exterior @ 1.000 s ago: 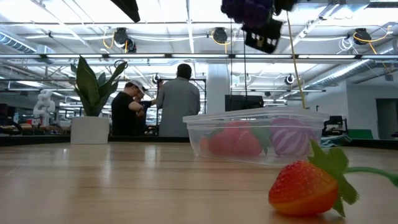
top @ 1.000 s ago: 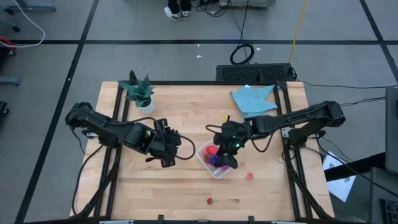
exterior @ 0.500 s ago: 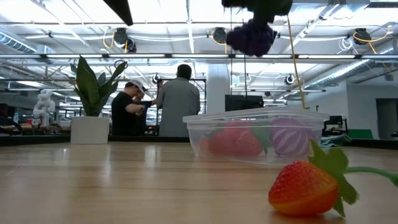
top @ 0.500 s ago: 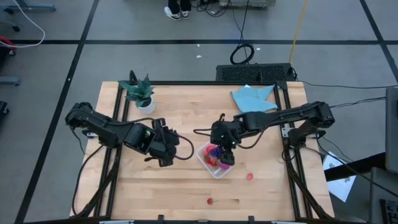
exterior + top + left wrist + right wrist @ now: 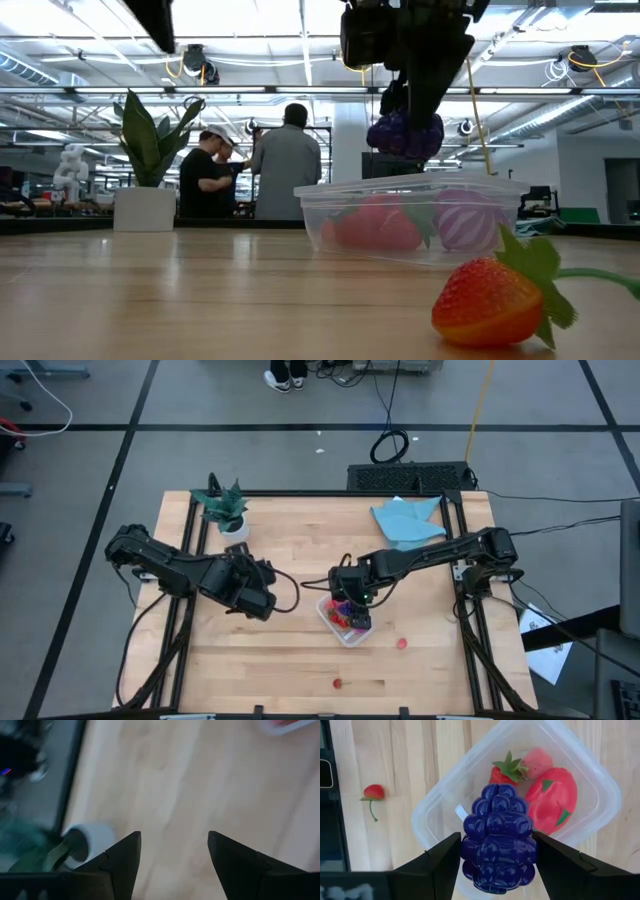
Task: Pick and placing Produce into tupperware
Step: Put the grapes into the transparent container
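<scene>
Lowered right gripper (image 5: 492,865) holds grapes (image 5: 498,837) above tupperware (image 5: 440,802).

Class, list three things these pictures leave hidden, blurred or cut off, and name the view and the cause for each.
1. High view: the tub's contents, covered by the right gripper.
2. Left wrist view: the potted plant, blurred and cut off behind the left gripper.
3. Right wrist view: the tub floor under the purple grapes, which block it.
</scene>
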